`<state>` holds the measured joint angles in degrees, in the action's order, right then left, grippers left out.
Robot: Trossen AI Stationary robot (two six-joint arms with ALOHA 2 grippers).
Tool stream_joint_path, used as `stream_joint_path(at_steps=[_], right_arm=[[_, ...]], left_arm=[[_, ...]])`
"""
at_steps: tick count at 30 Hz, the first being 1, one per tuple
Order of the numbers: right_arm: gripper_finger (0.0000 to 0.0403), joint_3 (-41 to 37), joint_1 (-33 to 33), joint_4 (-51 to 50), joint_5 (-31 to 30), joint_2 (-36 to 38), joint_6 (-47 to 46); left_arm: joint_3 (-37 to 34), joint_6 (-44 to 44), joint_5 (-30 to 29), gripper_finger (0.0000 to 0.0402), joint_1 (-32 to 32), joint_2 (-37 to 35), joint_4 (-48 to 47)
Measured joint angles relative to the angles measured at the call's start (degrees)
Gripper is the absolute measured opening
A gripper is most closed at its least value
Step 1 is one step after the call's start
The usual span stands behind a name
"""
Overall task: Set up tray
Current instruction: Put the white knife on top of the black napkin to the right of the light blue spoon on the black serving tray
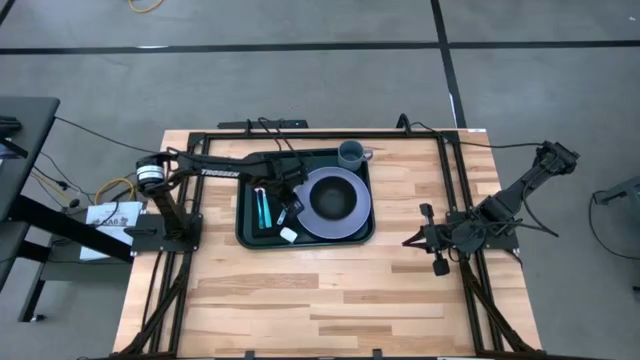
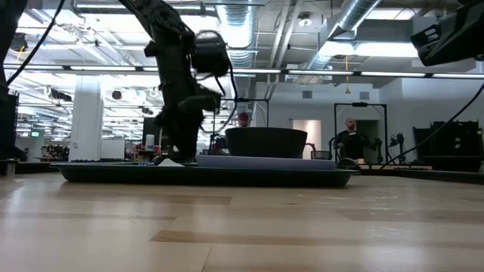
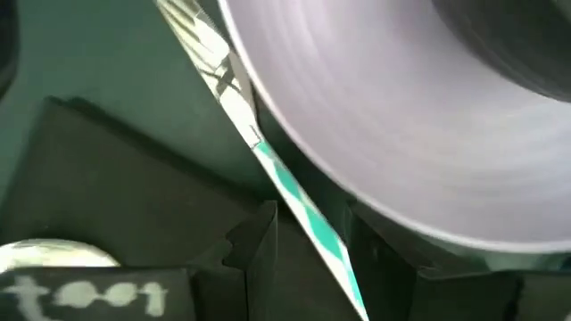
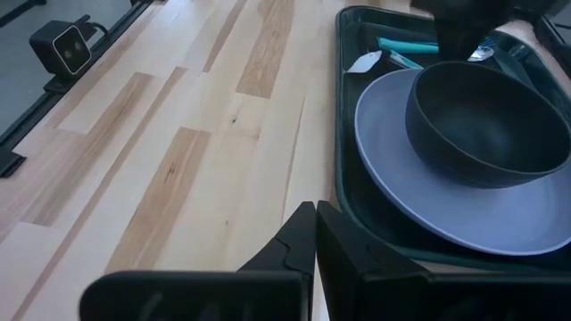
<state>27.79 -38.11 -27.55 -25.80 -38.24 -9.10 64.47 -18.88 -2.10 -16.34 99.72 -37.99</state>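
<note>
The tray [image 1: 243, 225] sits on the far half of the wooden table [image 1: 330, 300], a little left of center. On it a lavender plate [image 1: 352, 222] carries a dark bowl [image 1: 331, 200], and a grey-blue mug [image 1: 351, 154] stands in the tray's far right corner. Teal-handled cutlery [image 1: 262, 208] lies on a black napkin [image 1: 252, 222] on the tray's left side.

The left gripper [image 1: 291, 207] is down over the tray between the cutlery and the plate. In its wrist view the fingers [image 3: 254, 259] stand apart on either side of a thin teal and silver utensil [image 3: 308, 214] at the plate's rim, apparently without pinching it, though the close view is hard to read.

The right gripper [image 1: 408, 240] waits over bare table right of the tray, its fingers closed together on nothing.
</note>
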Motion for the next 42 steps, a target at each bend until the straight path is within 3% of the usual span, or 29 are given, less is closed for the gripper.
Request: stream_joint_path(at_steps=[6,17,27,34,42], right_arm=[[0.0005,0.0,1.2,-0.7,0.1,0.0,-1.4],[0.0005,0.0,4.6,-0.8,0.5,0.0,-1.1],[0.0005,0.0,4.6,-0.8,0.5,0.0,-1.0],[0.0005,0.0,4.6,-0.8,0.5,0.0,-1.0],[0.0005,0.0,4.6,-0.8,0.5,0.0,-0.9]], left_arm=[[-0.1,-5.1,2.1,0.0118,0.0,4.6,0.0],[0.0,-7.8,1.3,0.0115,0.0,5.9,0.2],[2.6,-7.1,1.9,0.0015,0.0,6.2,-0.6],[6.9,-6.5,-0.4,0.0030,0.0,6.2,-2.7],[8.5,-7.7,-2.6,0.0012,0.0,6.2,-8.5]])
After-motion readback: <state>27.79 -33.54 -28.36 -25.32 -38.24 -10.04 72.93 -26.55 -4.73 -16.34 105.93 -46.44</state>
